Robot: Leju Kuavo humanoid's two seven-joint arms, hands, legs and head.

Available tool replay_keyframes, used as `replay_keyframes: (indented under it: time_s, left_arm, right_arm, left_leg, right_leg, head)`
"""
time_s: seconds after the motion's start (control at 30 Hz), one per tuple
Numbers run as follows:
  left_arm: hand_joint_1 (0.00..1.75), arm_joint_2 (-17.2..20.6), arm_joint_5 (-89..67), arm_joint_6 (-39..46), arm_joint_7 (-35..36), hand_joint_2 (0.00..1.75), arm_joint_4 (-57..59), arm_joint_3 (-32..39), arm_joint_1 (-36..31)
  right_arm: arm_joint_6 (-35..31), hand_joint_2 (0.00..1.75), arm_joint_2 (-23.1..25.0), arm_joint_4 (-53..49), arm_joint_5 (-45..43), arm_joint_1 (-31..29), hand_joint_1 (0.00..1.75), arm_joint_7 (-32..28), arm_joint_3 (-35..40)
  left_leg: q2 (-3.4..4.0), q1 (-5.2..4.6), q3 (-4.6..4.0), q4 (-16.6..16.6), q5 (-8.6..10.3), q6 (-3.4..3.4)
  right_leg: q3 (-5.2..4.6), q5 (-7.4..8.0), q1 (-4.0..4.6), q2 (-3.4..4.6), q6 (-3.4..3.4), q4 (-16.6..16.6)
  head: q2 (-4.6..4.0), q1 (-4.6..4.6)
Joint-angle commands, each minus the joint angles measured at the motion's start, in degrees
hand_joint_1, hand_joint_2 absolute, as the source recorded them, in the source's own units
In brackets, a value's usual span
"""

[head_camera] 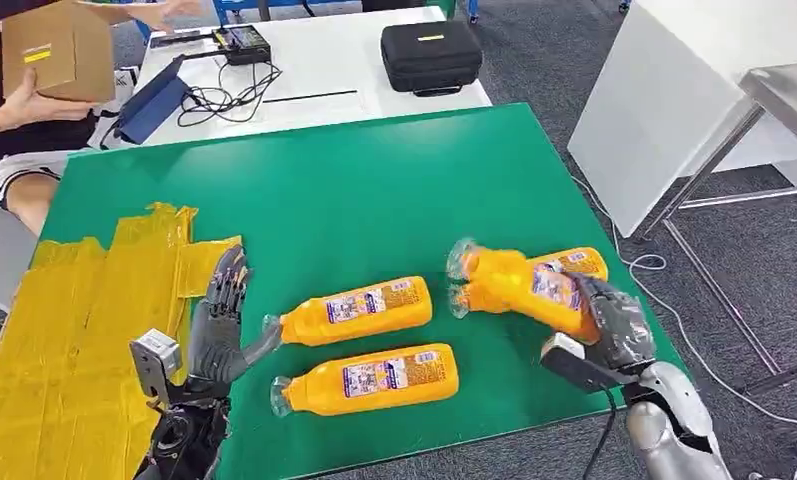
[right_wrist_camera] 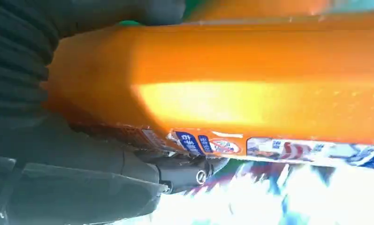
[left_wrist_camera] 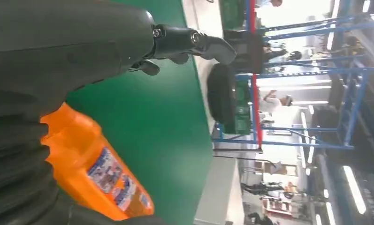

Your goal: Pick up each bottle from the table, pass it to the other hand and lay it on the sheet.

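Observation:
Three orange bottles with clear caps lie on the green table [head_camera: 374,190]. My right hand [head_camera: 614,325] grips the base end of a fourth, tilted bottle [head_camera: 519,290], which is held up in the air in front of another bottle [head_camera: 569,262]. The right wrist view has that held bottle [right_wrist_camera: 250,84] close up, with my right hand [right_wrist_camera: 72,154] wrapped around it. Two more bottles [head_camera: 354,310] [head_camera: 369,380] lie side by side mid-table. My left hand [head_camera: 219,325] stands open with fingers spread, just left of their caps, at the edge of the yellow sheet [head_camera: 74,330]. In the left wrist view my left hand [left_wrist_camera: 81,42] is beside a bottle [left_wrist_camera: 100,173].
A white table [head_camera: 314,70] behind holds a black case [head_camera: 431,55], cables and a small device. A person at the far left holds a cardboard box [head_camera: 59,50]. A white panel [head_camera: 664,110] and a metal table frame [head_camera: 714,160] stand to the right.

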Motion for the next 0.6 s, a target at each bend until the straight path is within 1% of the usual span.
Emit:
replay_keyframes:
  time_s: [0.03,0.13,0.2,0.3,0.33,0.37,0.4,0.43,0.5,0.57,0.6]
  left_arm:
    - [0.00,-0.26,-1.67,0.91,1.68,1.75,1.96,-1.15,-2.35]
    - [0.00,0.15,-3.31,0.91,2.68,1.75,3.08,-3.18,-4.55]
    - [0.00,0.13,-3.94,0.08,3.63,1.75,3.08,-4.67,-5.49]
    - [0.00,0.08,-5.63,-1.88,5.19,1.75,2.58,-8.39,-7.92]
    - [0.00,-0.10,-7.07,-2.11,6.06,1.75,2.21,-9.99,-9.11]
    - [0.00,-0.45,-7.40,-1.96,6.59,1.75,1.67,-10.53,-9.50]
    - [0.00,-0.55,-7.44,-1.73,7.08,1.75,1.25,-10.71,-9.54]
    - [0.00,-0.55,-7.44,-1.73,7.08,1.75,1.25,-10.71,-9.54]
    - [0.00,-0.21,-7.49,-1.67,6.97,1.75,1.15,-10.81,-9.27]
    - [0.00,-0.04,-7.63,-2.09,6.67,1.75,0.98,-11.21,-9.39]
    - [0.00,-0.11,-7.72,-2.75,6.51,1.75,0.05,-11.86,-9.66]
  right_arm:
    - [-5.98,1.75,11.46,-7.60,-5.64,3.29,1.75,-1.66,-6.12]
    - [-7.74,1.75,12.83,-6.04,-9.07,1.17,1.75,-2.97,-5.36]
    - [-7.11,1.75,13.96,-4.59,-10.43,-0.15,1.75,-2.96,-3.94]
    - [-6.68,1.75,16.17,0.39,-12.74,-3.44,1.75,-3.90,-0.58]
    - [-4.70,1.75,17.30,3.45,-14.46,-5.56,1.75,-4.25,1.70]
    - [-5.15,1.75,18.04,5.64,-14.64,-6.92,1.75,-4.69,3.05]
    - [-6.32,1.75,18.37,7.00,-14.52,-7.68,1.75,-4.88,3.92]
    - [-6.32,1.75,18.37,7.00,-14.52,-7.68,1.75,-4.88,3.92]
    - [-6.61,1.75,17.58,6.58,-15.12,-7.34,1.75,-4.81,4.35]
    - [-4.98,1.75,17.69,6.83,-16.19,-7.72,1.75,-4.85,5.27]
    - [-3.68,1.75,18.93,9.47,-16.39,-9.89,1.75,-4.85,6.93]
  left_leg:
    - [0.00,0.06,0.13,-0.01,-0.06,-0.11]
    - [0.10,0.11,0.22,0.04,-0.16,-0.18]
    - [0.16,0.13,0.23,0.08,-0.17,-0.20]
    - [0.16,0.11,0.18,0.05,-0.11,-0.18]
    - [0.21,0.12,0.15,0.05,-0.10,-0.17]
    - [0.34,0.25,0.39,0.20,-0.29,-0.33]
    - [0.43,0.27,0.39,0.23,-0.31,-0.36]
    - [0.37,0.15,0.06,0.08,-0.08,-0.15]
    - [0.41,0.18,0.15,0.08,-0.13,-0.20]
    - [0.25,0.11,0.21,-0.02,-0.07,-0.16]
    - [0.36,0.12,0.27,-0.01,-0.10,-0.19]
  right_leg:
    - [0.15,-0.07,0.07,-0.07,-0.09,-0.03]
    - [0.27,-0.13,0.12,-0.02,-0.14,-0.01]
    - [0.28,-0.11,0.15,0.02,-0.16,0.01]
    - [0.21,-0.05,0.13,0.05,-0.14,-0.01]
    - [0.18,-0.02,0.13,0.09,-0.13,-0.01]
    - [0.43,-0.17,0.27,0.12,-0.26,0.06]
    - [0.42,-0.16,0.30,0.19,-0.28,0.09]
    - [0.07,0.07,0.16,0.27,-0.12,-0.03]
    - [0.18,0.02,0.19,0.28,-0.15,-0.01]
    - [0.22,0.00,0.11,0.12,-0.12,-0.06]
    - [0.24,-0.01,0.13,0.18,-0.14,-0.05]
  head:
    - [0.00,-0.02]
    - [0.00,-0.02]
    - [0.00,0.00]
    - [0.00,-0.02]
    - [0.00,-0.02]
    - [0.00,-0.04]
    - [0.00,-0.04]
    - [0.00,-0.02]
    - [0.00,-0.02]
    - [0.00,-0.02]
    - [0.00,-0.02]
